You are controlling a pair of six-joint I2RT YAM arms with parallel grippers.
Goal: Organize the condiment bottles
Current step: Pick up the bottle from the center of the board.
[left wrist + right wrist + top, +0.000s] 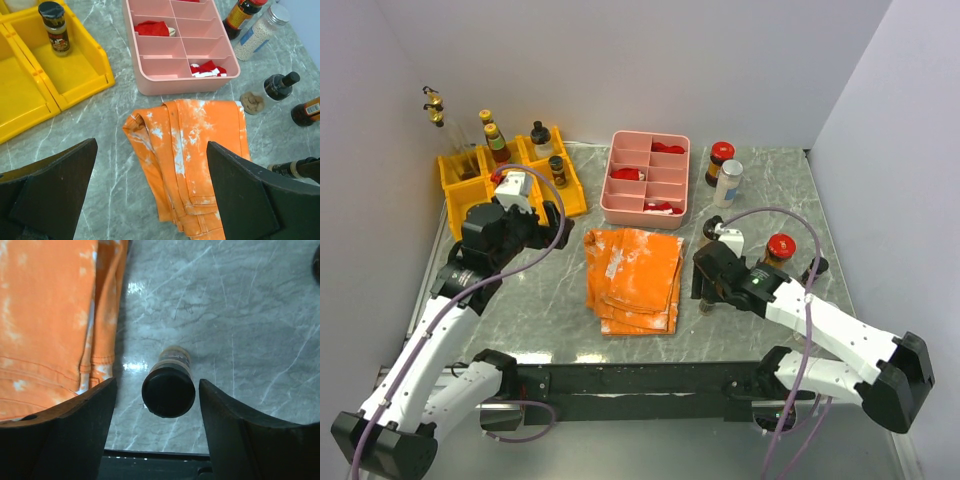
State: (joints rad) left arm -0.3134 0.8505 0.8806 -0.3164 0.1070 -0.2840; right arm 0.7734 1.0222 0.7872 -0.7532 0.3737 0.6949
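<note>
I am straddling a black-capped bottle (pixel 168 391) with the right jaws, not gripping.
The right jaws are standing released either side of the upright bottle, gaps showing, just right of the orange cloth (pixel 50 315) toward the bench's (pixel 225 300) near edge. The left jaws are hanging released, wide apart, near the yellow bins (pixel 75 72).

Our left forearm rises toward one o'clock, the left gripper (pixel 150 195) spread wide. Our right forearm reaches toward ten o'clock, the right gripper (pixel 156 390) angled downward, jaws partly apart.
</note>
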